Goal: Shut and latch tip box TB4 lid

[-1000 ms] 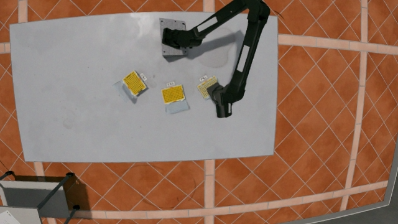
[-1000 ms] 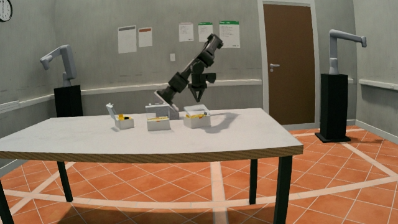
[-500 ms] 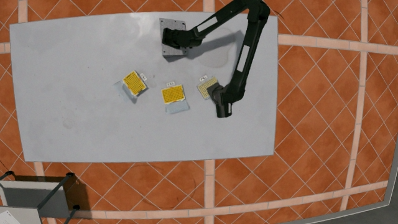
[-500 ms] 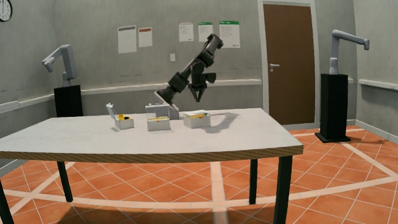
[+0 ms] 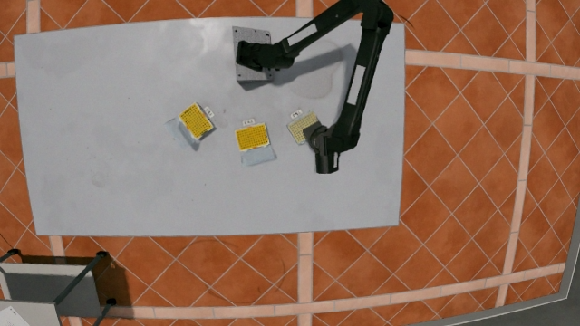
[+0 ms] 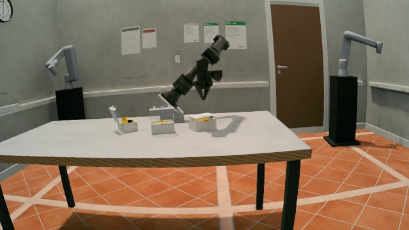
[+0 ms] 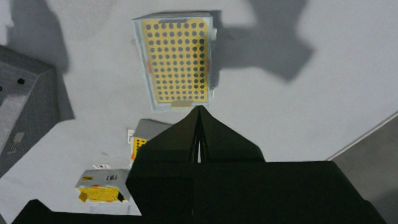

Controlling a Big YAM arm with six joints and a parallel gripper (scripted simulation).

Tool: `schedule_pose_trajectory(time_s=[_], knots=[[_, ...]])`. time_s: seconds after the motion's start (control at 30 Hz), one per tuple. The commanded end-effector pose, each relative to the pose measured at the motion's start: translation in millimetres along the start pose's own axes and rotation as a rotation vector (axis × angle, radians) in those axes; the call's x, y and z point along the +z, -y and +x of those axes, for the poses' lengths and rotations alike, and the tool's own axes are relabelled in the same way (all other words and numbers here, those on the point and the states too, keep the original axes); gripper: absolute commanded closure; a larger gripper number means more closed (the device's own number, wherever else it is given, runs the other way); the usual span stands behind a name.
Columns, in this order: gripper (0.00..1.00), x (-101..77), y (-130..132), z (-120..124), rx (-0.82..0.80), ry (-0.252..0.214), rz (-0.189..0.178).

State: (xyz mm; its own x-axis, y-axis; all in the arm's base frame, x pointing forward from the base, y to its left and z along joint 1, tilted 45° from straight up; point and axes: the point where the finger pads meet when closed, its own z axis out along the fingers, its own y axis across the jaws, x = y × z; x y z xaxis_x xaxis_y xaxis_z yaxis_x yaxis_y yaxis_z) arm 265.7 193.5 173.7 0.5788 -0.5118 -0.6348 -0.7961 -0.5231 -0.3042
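Three white tip boxes with yellow racks stand in a row on the bench. The right box [image 5: 303, 127] has its translucent lid down over the rack, which looks pale; it also shows in the side view [image 6: 202, 122] and the wrist view [image 7: 176, 60]. I cannot tell if the lid is latched. The boxes' label tags are too small to read. My gripper [image 6: 204, 97] [image 7: 199, 111] is shut and empty. It hangs well above this box, over its near edge. The middle box [image 5: 252, 137] and left box [image 5: 196, 120] have their lids open.
The arm's grey base plate [image 5: 252, 54] sits behind the boxes. The middle box's open lid [image 5: 258, 155] lies toward the front; the left box's lid [image 6: 113, 112] stands tilted up. The bench's right edge [image 5: 402, 127] is close to the arm's elbow.
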Motion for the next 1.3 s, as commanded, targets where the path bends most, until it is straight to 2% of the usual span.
schedule_pose_trajectory(time_s=[0.0,0.1,0.13,0.17,0.3,0.53,0.67,0.7,1.27], knots=[[1.0,-22.5,14.4,-4.3,-0.052,-0.015,0.038],[1.0,-24.6,14.4,-4.3,-0.052,-0.015,0.038],[1.0,-19.9,6.9,-0.7,-0.033,-0.006,0.021],[1.0,-26.8,13.9,-2.2,-0.046,-0.013,0.032],[1.0,-35.9,13.7,-2.9,-0.038,-0.016,0.034],[1.0,-46.2,13.3,0.0,-0.028,-0.009,0.026],[1.0,-46.1,13.3,0.0,-0.027,-0.009,0.026],[1.0,-39.9,9.1,-2.4,-0.029,0.0,0.01],[1.0,-39.9,9.1,-2.4,-0.029,0.0,0.01]])
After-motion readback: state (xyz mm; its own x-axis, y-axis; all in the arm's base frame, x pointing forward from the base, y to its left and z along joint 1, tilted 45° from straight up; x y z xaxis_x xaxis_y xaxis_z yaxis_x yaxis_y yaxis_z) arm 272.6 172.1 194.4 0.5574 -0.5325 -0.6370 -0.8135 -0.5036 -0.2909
